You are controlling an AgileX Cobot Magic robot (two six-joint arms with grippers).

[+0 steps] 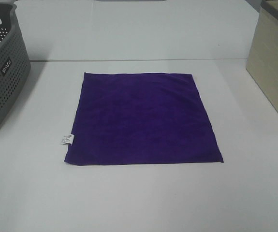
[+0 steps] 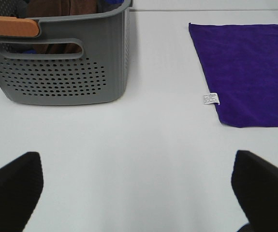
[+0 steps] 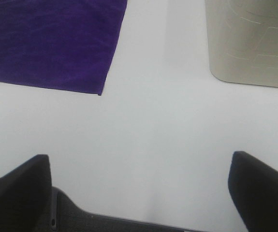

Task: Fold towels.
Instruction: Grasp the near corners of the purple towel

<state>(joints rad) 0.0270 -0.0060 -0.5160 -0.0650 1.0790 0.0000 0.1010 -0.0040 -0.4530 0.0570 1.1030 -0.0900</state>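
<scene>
Found left gripper (image 2: 136, 164) spread wide above bare white table (image 1: 139, 203), with nothing between its blunt, matte-black fingers (image 2: 13, 188). Found right gripper (image 3: 139, 162) parted just as far and equally empty, also over bare tabletop. Saw neither gripper in the high view.

Saw towel (image 1: 143, 118) lying flat and unfolded in the centre of the high frame, clear of both grippers. Noted a deep purple, plain, roughly square cloth with a soft, short nap and faint rumpling, its edges straight and its corners laid out. Spotted a small white tag (image 1: 67, 139) sticking out from the left edge, near the lower-left corner, printed with marks too small to read.

Noted a grey basket (image 1: 3, 72) at the upper left of the high frame, well apart from the towel: hard plastic, rounded corners, walls pierced by rows of small round holes, a slot handle cut into one end. Made out an orange-brown grip (image 2: 8, 25) on its rim, and brown and blue items inside, too hidden to identify.

Noted a beige bin (image 1: 274, 63) at the upper right edge: smooth, straight-walled, rounded at the base, standing apart from the towel.

Saw a thin straight seam (image 1: 56, 61) crossing the smooth tabletop just behind the towel's far edge.
</scene>
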